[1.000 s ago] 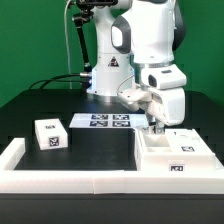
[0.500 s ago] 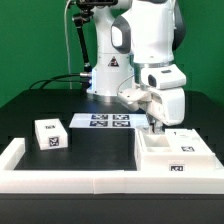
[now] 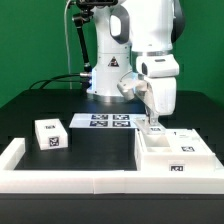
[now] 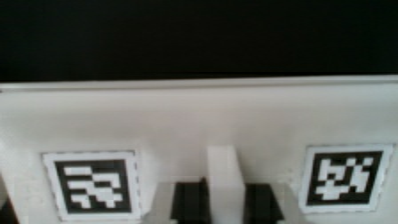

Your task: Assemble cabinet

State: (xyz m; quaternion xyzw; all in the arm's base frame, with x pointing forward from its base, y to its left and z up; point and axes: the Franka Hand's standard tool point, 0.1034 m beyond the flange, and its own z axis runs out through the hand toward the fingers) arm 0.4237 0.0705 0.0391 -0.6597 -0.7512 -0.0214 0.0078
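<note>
Green wall (image 3: 30,40) behind a black table (image 3: 100,148). The cabinet (image 3: 175,155), an open white box, lies near right. A small block (image 3: 50,134) sits near left, well apart. The gripper (image 3: 153,124) hangs at the cabinet's far edge, with its fingers (image 4: 187,200) flanking a thin white ridge. They pinch it.

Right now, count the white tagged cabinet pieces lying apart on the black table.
2. A small matte white tagged block sits at the exterior view's left; the large white boxy body sits at its right. More may be hidden.
</note>
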